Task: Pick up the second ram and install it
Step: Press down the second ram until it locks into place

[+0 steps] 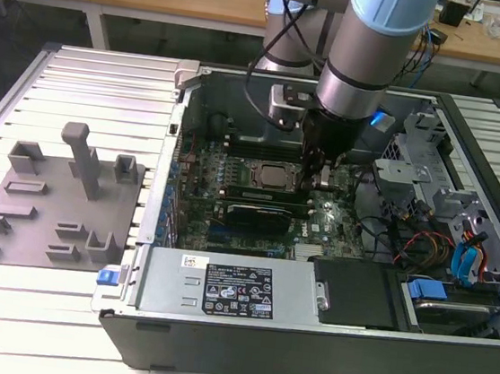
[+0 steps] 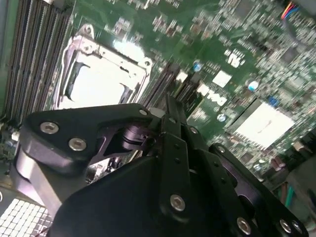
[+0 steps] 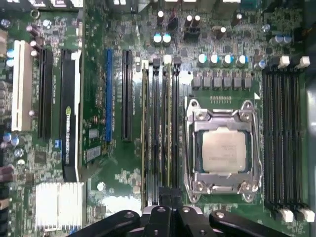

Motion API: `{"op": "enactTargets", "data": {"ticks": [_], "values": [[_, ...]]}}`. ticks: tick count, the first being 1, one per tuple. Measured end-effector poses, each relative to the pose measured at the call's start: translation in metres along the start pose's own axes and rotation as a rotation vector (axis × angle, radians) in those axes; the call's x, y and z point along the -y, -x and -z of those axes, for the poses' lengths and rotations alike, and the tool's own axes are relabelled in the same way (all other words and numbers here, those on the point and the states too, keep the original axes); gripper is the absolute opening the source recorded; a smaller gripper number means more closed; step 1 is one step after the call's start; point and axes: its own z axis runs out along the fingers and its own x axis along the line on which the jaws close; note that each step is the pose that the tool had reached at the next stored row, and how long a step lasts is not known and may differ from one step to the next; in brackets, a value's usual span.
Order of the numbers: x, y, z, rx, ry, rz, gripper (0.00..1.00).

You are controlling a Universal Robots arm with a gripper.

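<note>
My gripper [image 1: 323, 179] reaches down into the open computer case and stands low over the motherboard, just to the exterior view's right of the processor socket [image 1: 269, 176]. In both wrist views the fingers are drawn together, so the gripper [image 3: 166, 196] [image 2: 169, 101] is shut over one end of the bank of long memory slots beside the socket. In line with the fingers, a thin green-edged stick, the second ram [image 3: 168, 123], stands edge-on in one of those slots. Whether the fingertips touch it I cannot tell.
Another thin stick [image 3: 144, 123] sits in the outer slot of the same bank. More black slots [image 3: 281, 138] lie beyond the socket [image 3: 224, 148]. A grey tray [image 1: 49, 209] with upright blocks lies outside the case, at the exterior view's left. Power supply [image 1: 229, 288] and drive bays [image 1: 456, 283] line the near side.
</note>
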Motion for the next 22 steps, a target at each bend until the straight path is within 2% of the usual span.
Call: {"op": "enactTargets", "data": {"ticks": [4,7,8,9,11,22], "values": [[-0.0340,-0.0001,-0.0019,0.0001,-0.0110,0.000,0.08],[-0.0349,-0.0002,-0.0018,-0.0001,-0.0115,0.000,0.08],[-0.0351,-0.0002,0.0018,-0.0002,-0.0119,0.000,0.08],[-0.0356,0.0000,0.0109,0.0000,-0.0129,0.000,0.08],[-0.0360,0.0001,0.0164,0.0000,-0.0135,0.000,0.08],[-0.0363,0.0001,0.0165,0.0000,-0.0136,0.000,0.08]]}}
